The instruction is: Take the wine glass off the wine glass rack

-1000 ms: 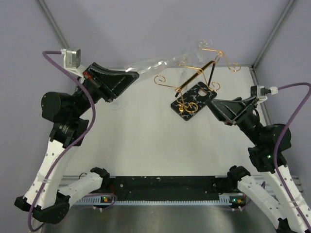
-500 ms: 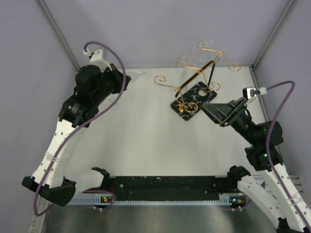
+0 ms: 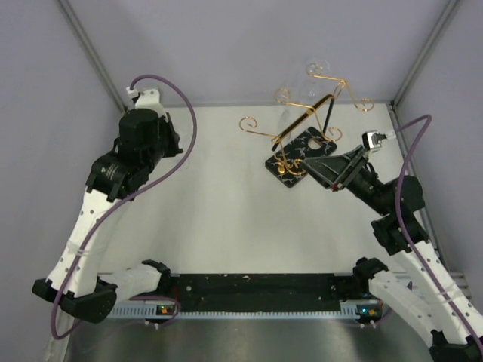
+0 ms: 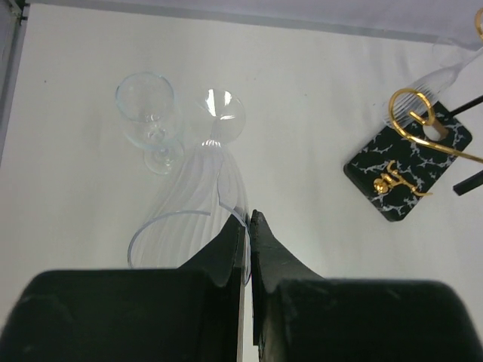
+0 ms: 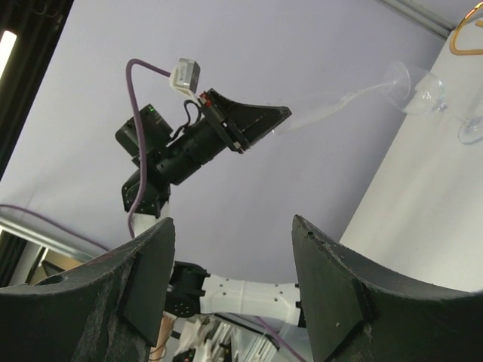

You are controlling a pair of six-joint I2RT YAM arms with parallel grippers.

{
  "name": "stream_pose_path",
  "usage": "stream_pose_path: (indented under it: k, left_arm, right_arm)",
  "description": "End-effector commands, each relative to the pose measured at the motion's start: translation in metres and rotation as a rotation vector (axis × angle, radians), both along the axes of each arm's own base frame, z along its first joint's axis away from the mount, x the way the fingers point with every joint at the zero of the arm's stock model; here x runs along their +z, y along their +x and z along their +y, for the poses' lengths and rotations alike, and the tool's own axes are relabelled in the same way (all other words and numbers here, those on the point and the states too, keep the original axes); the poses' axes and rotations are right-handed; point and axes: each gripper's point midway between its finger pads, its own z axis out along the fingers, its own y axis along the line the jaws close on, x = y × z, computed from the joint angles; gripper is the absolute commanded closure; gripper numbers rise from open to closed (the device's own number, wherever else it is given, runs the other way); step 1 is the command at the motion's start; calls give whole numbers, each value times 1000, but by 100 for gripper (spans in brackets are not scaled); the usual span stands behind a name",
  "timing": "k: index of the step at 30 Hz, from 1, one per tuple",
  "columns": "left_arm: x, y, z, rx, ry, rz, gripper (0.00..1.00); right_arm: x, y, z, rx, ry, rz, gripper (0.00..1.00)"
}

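**Left gripper pinches the wine glass by its rim, away from the rack; right jaws gape empty**

The left gripper [image 4: 247, 220] has its jaws drawn almost together. Only the thin clear wall of the wine glass [image 4: 198, 188] sits between them, clamped at the rim. The glass points away from the fingers, its bowl narrowing to the stem and its foot farthest out. It is well apart from the wine glass rack [image 3: 298, 154], over the far left part of the table [image 3: 226, 219]. Whether the foot touches the table cannot be told. A second glass [image 4: 147, 111] stands upright just beside that foot.

The right gripper [image 5: 230, 226] has its jaws spread wide with nothing between them. In the top view it lies close to the near right corner of the rack's black marbled base [image 4: 407, 172]; contact cannot be judged there.

The left wrist view alone shows the pinch on the rim and the second glass from above. The right wrist view shows the left gripper side-on, with the wine glass sticking out from its fingertips toward the second glass. It also shows a gold curl of the rack at the top corner. In the top view the wine glass is practically invisible and the left fingers are hidden under the wrist. That view does give the whole layout, with the gold wire arms rising from the base at the far right.
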Motion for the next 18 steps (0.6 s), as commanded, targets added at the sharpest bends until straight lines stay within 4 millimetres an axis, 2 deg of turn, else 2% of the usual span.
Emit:
stream_pose_path:
  k: [1, 7, 11, 18]
  left_arm:
    - [-9, -5, 19, 52, 97, 40, 100]
    - [-50, -1, 20, 47, 183, 180, 100]
    - [-71, -6, 21, 31, 225, 259, 100]
    - [-104, -7, 44, 103, 354, 368, 100]
  right_arm:
    - [10, -2, -2, 1, 12, -60, 37]
    - [6, 0, 2, 23, 14, -43, 38]
    - [3, -2, 2, 23, 3, -36, 38]
    - [-6, 0, 4, 31, -4, -20, 38]
